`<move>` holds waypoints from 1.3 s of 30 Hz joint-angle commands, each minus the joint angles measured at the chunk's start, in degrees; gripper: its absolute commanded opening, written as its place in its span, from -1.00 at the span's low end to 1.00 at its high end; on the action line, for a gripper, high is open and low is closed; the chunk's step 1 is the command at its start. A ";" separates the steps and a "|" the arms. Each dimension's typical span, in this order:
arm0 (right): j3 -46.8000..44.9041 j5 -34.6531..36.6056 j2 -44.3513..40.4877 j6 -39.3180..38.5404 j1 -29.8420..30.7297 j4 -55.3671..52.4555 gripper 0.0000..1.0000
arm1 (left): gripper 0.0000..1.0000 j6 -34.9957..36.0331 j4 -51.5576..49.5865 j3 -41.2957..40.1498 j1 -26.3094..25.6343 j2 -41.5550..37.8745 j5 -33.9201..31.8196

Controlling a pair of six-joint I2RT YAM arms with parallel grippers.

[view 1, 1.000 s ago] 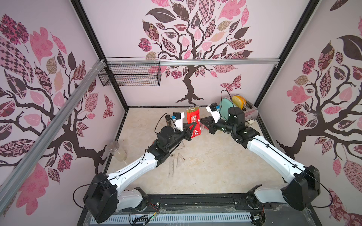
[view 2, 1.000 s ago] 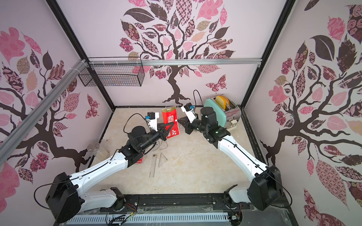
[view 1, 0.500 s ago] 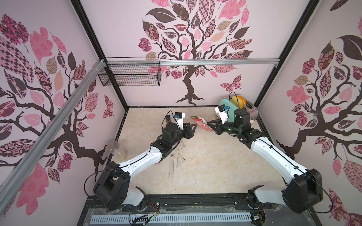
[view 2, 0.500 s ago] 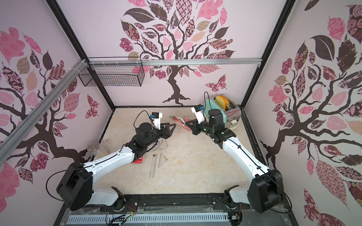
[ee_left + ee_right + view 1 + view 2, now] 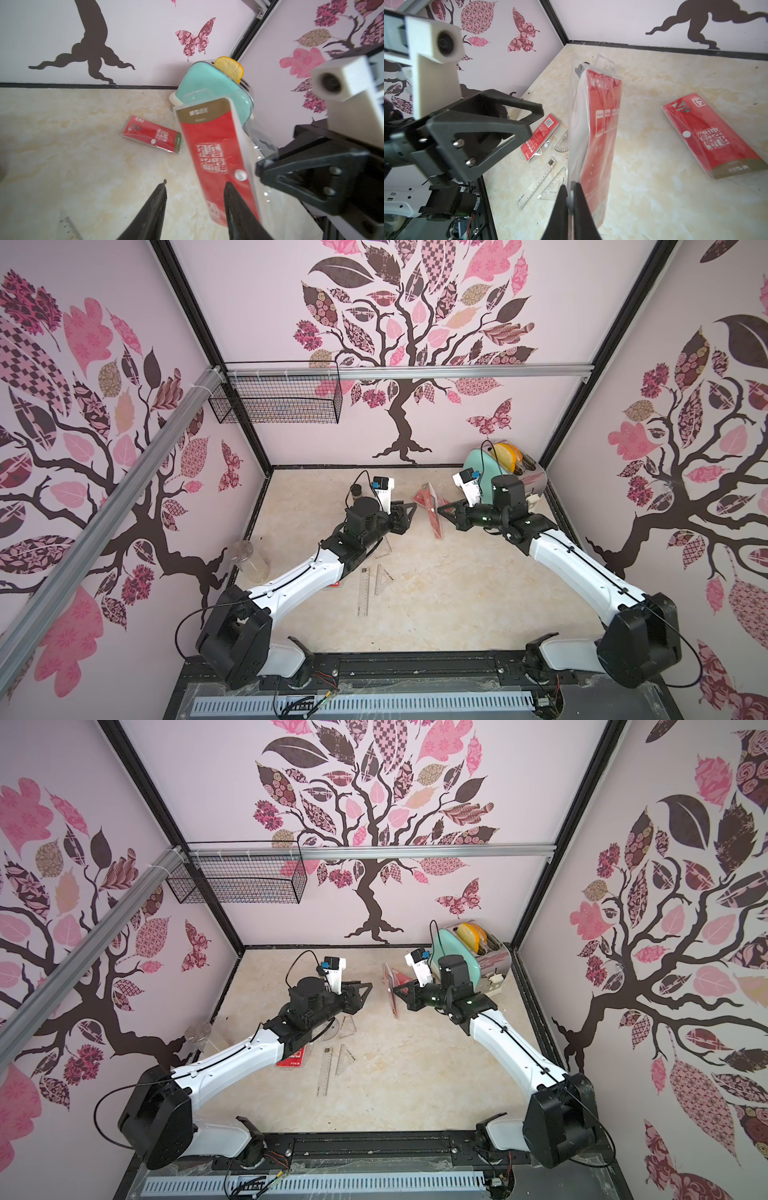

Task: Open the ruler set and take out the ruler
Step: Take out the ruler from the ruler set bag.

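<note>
Toward the back of the tabletop point(image 5: 436, 614), the right gripper point(image 5: 570, 187) is clenched on the clear edge of the ruler set point(image 5: 598, 135), holding it tilted. The left gripper point(image 5: 196, 182) stands released just beside it, gripping nothing. A second pouch point(image 5: 151, 137), a loose ruler point(image 5: 363, 591) and a toaster point(image 5: 199, 81) sit around.

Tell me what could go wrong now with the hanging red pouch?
The right gripper pinches only a thin edge of the ruler set, so it may slip or twist when pulled. The open left gripper looks beside it, not around it, and might close on air. The left arm could sweep the loose ruler nearby.
</note>
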 commanded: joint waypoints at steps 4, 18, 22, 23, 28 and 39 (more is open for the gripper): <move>-1.17 -3.94 1.52 1.09 -0.05 3.43 -1.00 | -0.65 1.48 -1.16 4.92 -3.91 0.57 2.54; -1.76 -3.99 0.72 0.32 -0.04 4.84 -1.00 | -1.00 0.05 -6.09 11.11 -5.55 10.00 2.88; -2.11 -4.34 0.40 0.50 -0.05 5.31 -1.00 | -1.00 0.33 -6.54 10.89 -5.52 10.06 1.56; -2.27 -4.59 0.30 0.50 -0.04 5.46 -1.00 | -1.00 0.52 -6.69 10.96 -5.53 10.16 1.07; -2.45 -5.26 -0.50 0.15 -0.04 5.47 -1.00 | -1.00 1.54 -9.59 12.64 -5.53 11.73 -0.90; -2.09 -5.35 -1.16 -0.78 -0.05 4.61 -1.00 | -1.00 2.61 -11.36 12.80 -5.53 12.54 -4.64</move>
